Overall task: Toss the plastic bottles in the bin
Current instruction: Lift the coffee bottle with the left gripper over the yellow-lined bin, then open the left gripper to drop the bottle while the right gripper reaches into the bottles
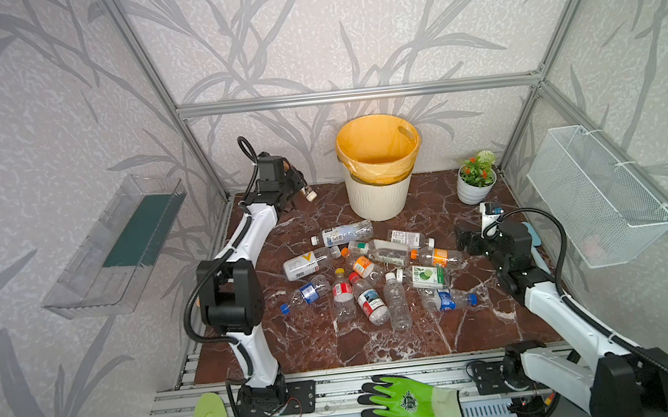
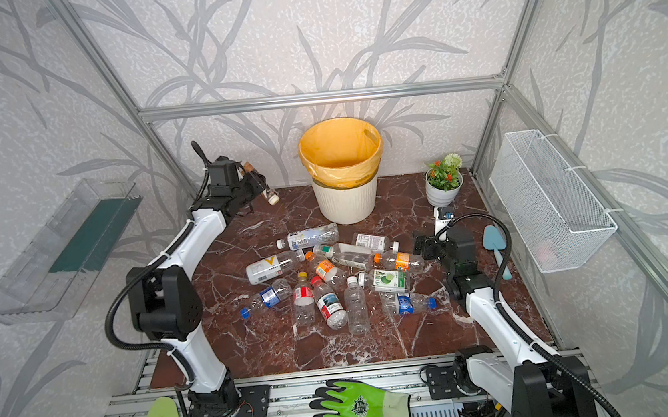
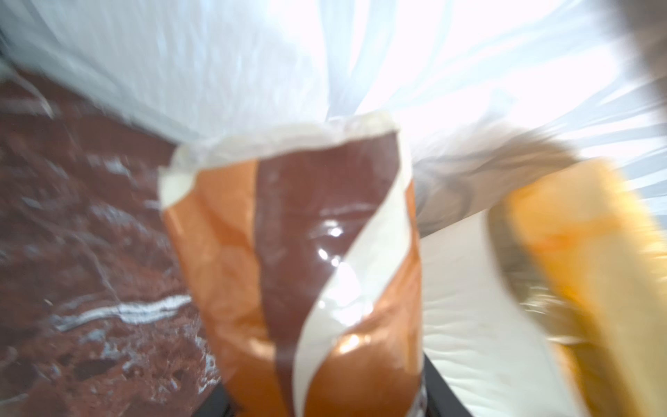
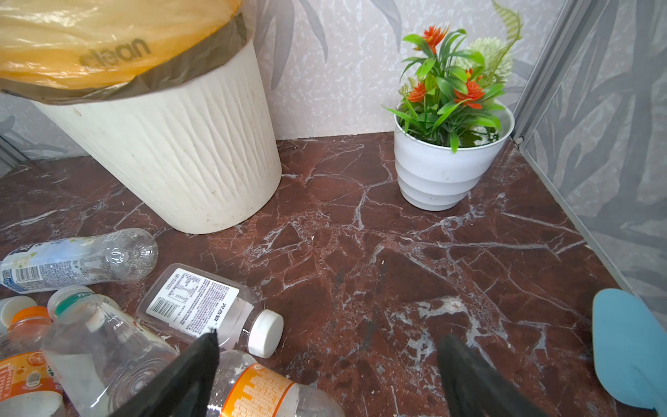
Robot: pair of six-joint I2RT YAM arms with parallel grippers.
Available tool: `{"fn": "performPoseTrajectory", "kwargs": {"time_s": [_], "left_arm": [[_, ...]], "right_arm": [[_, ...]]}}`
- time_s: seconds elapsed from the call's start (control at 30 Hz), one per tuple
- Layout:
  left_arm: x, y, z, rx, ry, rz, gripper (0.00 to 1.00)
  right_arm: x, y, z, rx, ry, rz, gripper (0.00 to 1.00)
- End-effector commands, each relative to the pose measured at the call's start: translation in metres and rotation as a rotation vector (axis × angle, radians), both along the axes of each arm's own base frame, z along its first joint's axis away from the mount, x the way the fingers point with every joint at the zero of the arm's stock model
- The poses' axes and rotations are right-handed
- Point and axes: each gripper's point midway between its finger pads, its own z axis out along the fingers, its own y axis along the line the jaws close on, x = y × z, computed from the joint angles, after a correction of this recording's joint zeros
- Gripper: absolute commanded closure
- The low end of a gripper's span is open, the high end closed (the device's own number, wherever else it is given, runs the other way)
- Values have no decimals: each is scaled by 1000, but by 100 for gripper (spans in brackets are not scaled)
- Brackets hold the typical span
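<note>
Brown-and-orange label marks the brown bottle (image 3: 288,252) clamped in the left claw (image 1: 300,184). Its cap end pokes out past the fingertips, up off the table (image 1: 316,345). Wrist view is blurred. The bin (image 1: 379,197) stands near this claw on the cap side. The wrist view shows the bin's outer wall and bag overhang, so the claw is beside the bin, not over the opening. A strip of bare marble separates the claw from the bin wall. The back wall is close behind the claw.

The right claw (image 4: 325,364) is spread wide and well above the table, with nothing between its fingers (image 4: 202,361). Bare marble ahead of it runs free up to the flowerpot (image 4: 440,180) and the back wall. An orange-label bottle (image 4: 260,393) lies at one finger; contact cannot be told. A white-capped bottle (image 4: 202,307) lies just beyond that. A blue scoop (image 4: 628,350) lies outside the other finger, apart from it, near the side wall edge.

The loose bottles (image 1: 386,252) are heaped mid-table between the claws, nearer the right one, many touching or overlapping. The bin is ahead of the right claw toward the heap side, well apart. The table in front of the heap is open.
</note>
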Motion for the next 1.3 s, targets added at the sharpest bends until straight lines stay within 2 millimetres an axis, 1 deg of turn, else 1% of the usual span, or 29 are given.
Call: {"fn": "performPoseTrajectory", "kwargs": {"time_s": [0.0,0.1,0.13,0.2,0.23,0.27,0.3,0.33,0.4,0.43,0.5,0.53,0.57,0.6,0.7,0.77,0.87,0.93,1.0,1.1,1.17,1.2,1.23,1.27], "left_arm": [[-29,5,114,83,-391,110,54],[-64,1,179,107,-609,134,54],[-71,0,193,105,-648,132,53],[-76,-9,217,101,-701,93,53],[-73,-16,222,99,-703,66,53],[-64,-27,224,107,-695,21,53],[-55,-43,226,114,-684,-37,53],[-45,-56,223,120,-662,-86,53],[-19,-97,209,121,-583,-229,52],[-9,-115,201,123,-536,-286,50],[9,-158,178,151,-418,-413,42],[12,-173,173,173,-375,-451,36],[17,-189,159,200,-321,-484,26],[18,-196,151,229,-286,-488,20],[18,-190,153,258,-271,-416,2],[12,-177,164,274,-270,-367,1],[-9,-165,196,283,-338,-341,1],[-22,-160,207,276,-387,-336,1],[-35,-152,214,266,-423,-318,1],[-51,-137,206,273,-422,-275,1],[-61,-123,193,286,-404,-230,1],[-67,-112,187,278,-393,-183,1],[-71,-100,173,273,-366,-128,1],[-78,-90,166,276,-357,-90,1]], "right_arm": [[-4,-1,3,-13,-9,-6,5],[-6,-2,7,-9,-21,-9,5],[-6,-2,9,-8,-25,-9,5],[-7,-1,13,-3,-36,-7,5],[-7,-1,14,-2,-38,-7,6],[-7,-1,16,0,-43,-7,6],[-8,-1,18,3,-47,-6,6],[-8,0,19,6,-49,-4,5],[-9,1,22,15,-57,0,5],[-9,2,22,19,-56,4,5],[-11,3,24,26,-54,11,5],[-11,3,24,26,-53,11,6],[-11,3,25,27,-53,12,5],[-12,3,27,27,-56,11,5],[-15,1,34,16,-68,7,5],[-17,0,39,7,-77,5,5],[-19,-1,42,-4,-82,-1,5],[-20,-1,42,-1,-81,-3,6],[-20,-1,40,9,-75,-6,6],[-19,1,40,22,-75,4,6],[-20,1,39,20,-68,3,6],[-20,1,38,17,-60,4,6],[-20,1,37,13,-50,7,6],[-20,2,35,11,-42,10,6]]}}
